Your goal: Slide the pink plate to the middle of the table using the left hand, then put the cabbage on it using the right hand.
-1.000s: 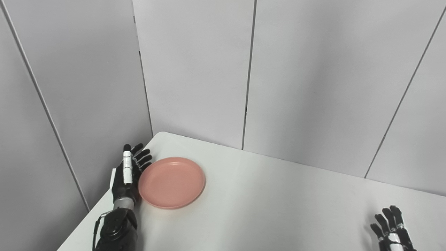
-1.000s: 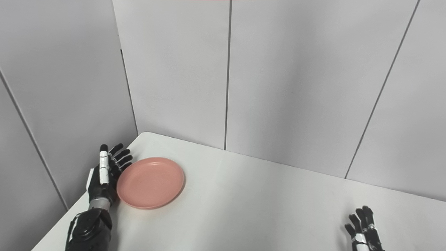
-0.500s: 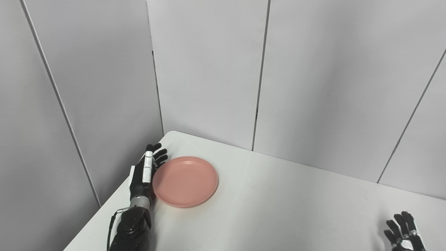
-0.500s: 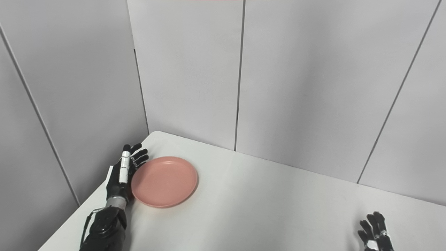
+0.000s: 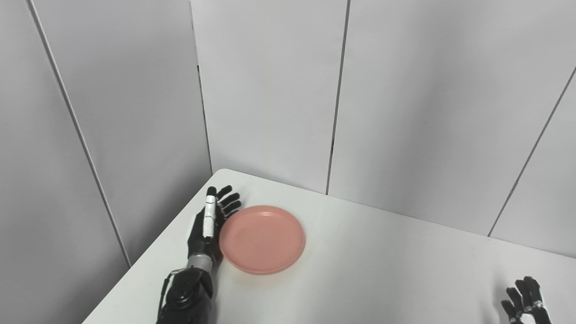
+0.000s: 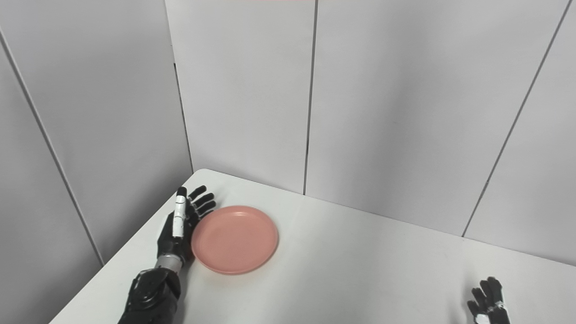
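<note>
Farthest left, the left hand (image 5: 208,229) stands on edge on the white table (image 5: 382,270), palm turned toward the pink plate (image 5: 262,239). Its fingers (image 5: 229,201) are straight and spread, gripping nothing; the palm side looks to be touching the plate's near-left rim, though the contact line itself is hard to make out from here. The plate lies flat immediately to the right of that hand, in the table's left part near the back corner, so the slide toward the middle is not yet finished.

The plate appears to be a shallow, stiff plastic dish with a raised lip. It is probably light and should glide easily on the smooth tabletop. No grasp is needed: the flat of the hand against the rim, pushing low and level, should move it. A push that lands off-centre could spin the plate or let it slip away past the fingertips.

Far to the right of the plate, the right hand (image 6: 488,301) sits at the bottom edge with fingers apart and nothing in it. No cabbage is in view.
</note>
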